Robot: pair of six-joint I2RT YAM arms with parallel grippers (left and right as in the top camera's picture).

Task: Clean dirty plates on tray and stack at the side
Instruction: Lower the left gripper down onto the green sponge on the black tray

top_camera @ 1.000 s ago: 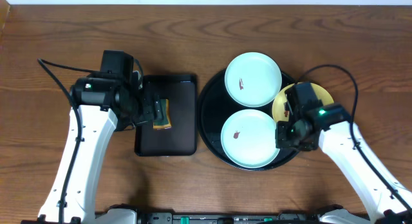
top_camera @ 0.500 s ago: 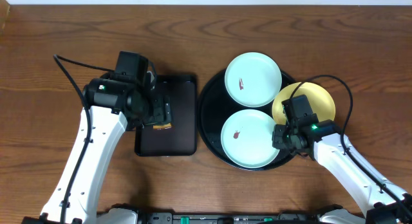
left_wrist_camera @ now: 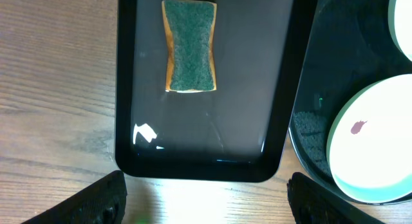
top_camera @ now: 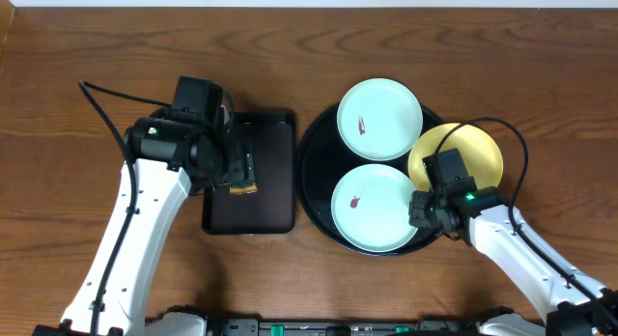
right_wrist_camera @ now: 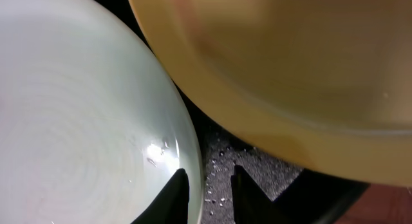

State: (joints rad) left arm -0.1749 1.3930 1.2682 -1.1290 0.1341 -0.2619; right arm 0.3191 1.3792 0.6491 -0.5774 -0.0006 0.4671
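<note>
Plates (top_camera: 379, 106), three: we log right pincer (right_wrist_camera: 209, 190), slightly parted, between mint plate (right_wrist_camera: 77, 108) and yellow plate (right_wrist_camera: 290, 56), may shove either; left pincer (left_wrist_camera: 215, 201) gapes wide.

Two mint-blue plates (top_camera: 379, 106), one yellow plate (top_camera: 473, 153), one round tray (top_camera: 315, 158), one rectangular tray (left_wrist_camera: 244, 89), one sponge (left_wrist_camera: 189, 46)

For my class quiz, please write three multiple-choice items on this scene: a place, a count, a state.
1. Where does the sponge lie? A bare wood; B the rectangular tray; C a plate.
2. How many mint-blue plates? A one; B three; C two.
3. The left gripper is: A open, empty; B shut on the sponge; C shut on a plate.
Answers: B, it lies flat inside that tray; C, two sit beside one yellow plate; A, its fingers stand wide apart, holding nothing.
</note>
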